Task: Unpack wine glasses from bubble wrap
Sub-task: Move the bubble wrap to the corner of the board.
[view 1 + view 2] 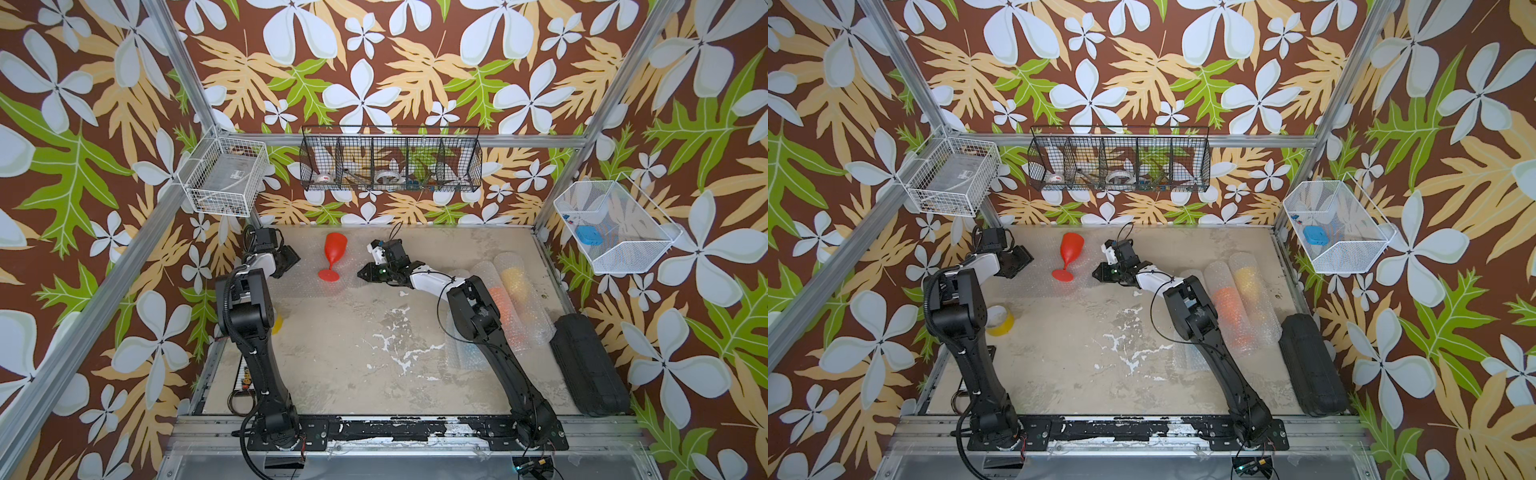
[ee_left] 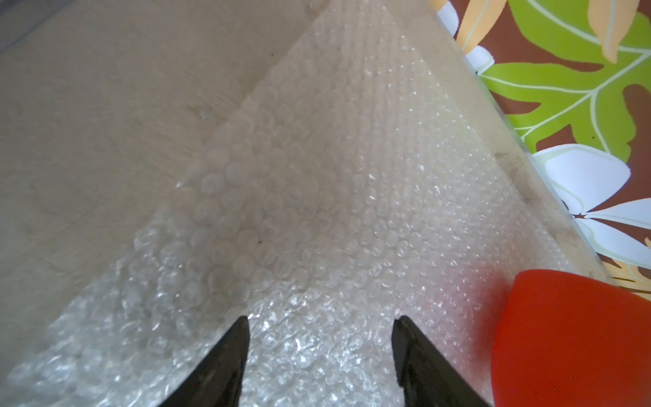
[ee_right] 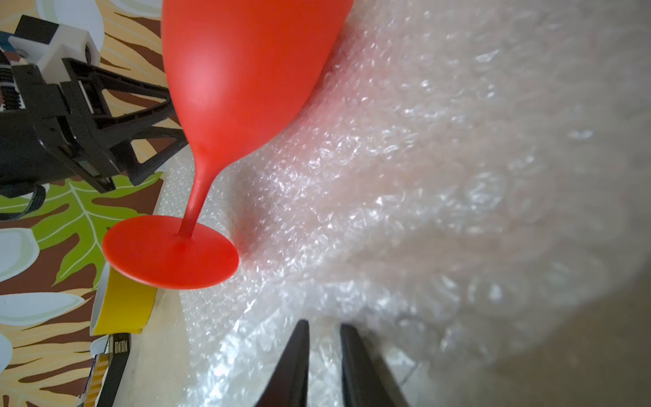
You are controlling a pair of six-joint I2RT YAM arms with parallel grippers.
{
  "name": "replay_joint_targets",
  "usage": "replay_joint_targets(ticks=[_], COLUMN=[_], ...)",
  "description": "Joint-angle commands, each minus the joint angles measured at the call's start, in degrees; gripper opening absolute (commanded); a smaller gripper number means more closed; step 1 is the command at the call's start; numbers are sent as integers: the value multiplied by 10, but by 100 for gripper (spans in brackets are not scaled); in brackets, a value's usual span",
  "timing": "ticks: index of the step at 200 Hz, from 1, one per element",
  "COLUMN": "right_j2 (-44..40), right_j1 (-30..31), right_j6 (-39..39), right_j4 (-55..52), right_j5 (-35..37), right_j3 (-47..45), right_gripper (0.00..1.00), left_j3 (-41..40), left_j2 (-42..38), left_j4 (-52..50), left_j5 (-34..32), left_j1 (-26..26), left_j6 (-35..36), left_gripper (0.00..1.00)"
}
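Note:
A red wine glass (image 1: 334,249) (image 1: 1070,251) lies on its side on a flat sheet of bubble wrap (image 1: 303,283) (image 3: 387,176) at the back of the table, foot toward the front. My left gripper (image 1: 290,259) (image 2: 320,319) stands open over the sheet's left end, with the red glass (image 2: 563,334) beside it. My right gripper (image 1: 360,274) (image 3: 324,322) is at the sheet's right edge, its jaws nearly together with wrap pinched between them. To the right lie rolled tubes of wrap showing an orange glass (image 1: 503,305) and a yellow glass (image 1: 515,278); a bluish tube (image 1: 465,353) is partly hidden under the right arm.
A yellowish tape roll (image 1: 1000,320) sits by the left arm. A black case (image 1: 590,365) lies along the right edge. Wire baskets hang on the back wall (image 1: 390,158), the left post (image 1: 226,174) and the right wall (image 1: 615,224).

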Motion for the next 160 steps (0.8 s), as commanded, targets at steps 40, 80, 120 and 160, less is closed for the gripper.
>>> replay_joint_targets(ticks=[40,80,120,160], right_j2=[81,108,112,93], right_j1=[3,25,30,17], right_j6=[32,58,55,44], right_j4=[-79,-57,-60,-60], right_j5=[7,8,20,31], right_j3=[127,159,169,152], right_gripper=[21,21,21,21], left_j3=[-22,-49,-63,-73], left_j2=[-45,-82,-104,-117], left_j4=[18,24,21,26], left_j5=[4,9,13,18], left_j1=[-7,-20,-27,-40], left_j6=[-3,-6,-1,9], left_gripper=[65,65,65,65])
